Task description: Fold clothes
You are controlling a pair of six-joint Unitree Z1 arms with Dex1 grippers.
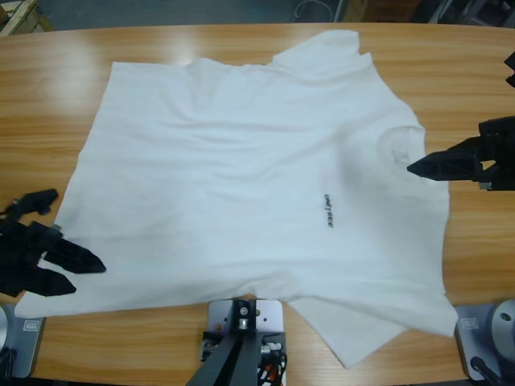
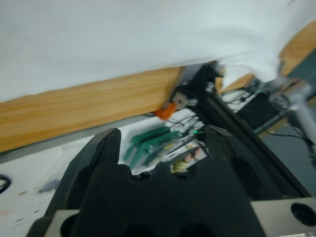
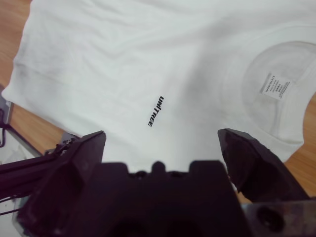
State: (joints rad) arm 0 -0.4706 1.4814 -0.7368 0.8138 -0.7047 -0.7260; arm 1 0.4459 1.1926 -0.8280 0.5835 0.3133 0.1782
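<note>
The white T-shirt (image 1: 241,161) lies spread flat on the wooden table (image 1: 48,96), collar (image 1: 400,146) to the right and hem to the left. Small dark letters (image 1: 327,211) run across its chest. My left gripper (image 1: 76,272) is moving near the hem's front-left corner, open, its fingers above the cloth's edge. In the left wrist view the left gripper (image 2: 164,133) holds nothing, with the T-shirt (image 2: 123,39) lying above it. My right gripper (image 1: 418,167) points at the collar from the right. It hovers over the T-shirt (image 3: 123,59) as the open right gripper (image 3: 163,136), below the letters (image 3: 155,111) and neck label (image 3: 273,86).
Bare wood borders the shirt on all sides. One sleeve (image 1: 362,338) reaches the table's front edge. Below the table edge (image 2: 74,108), the left wrist view shows a green part (image 2: 148,143) and cables. A black piece (image 1: 510,68) sits at the right edge.
</note>
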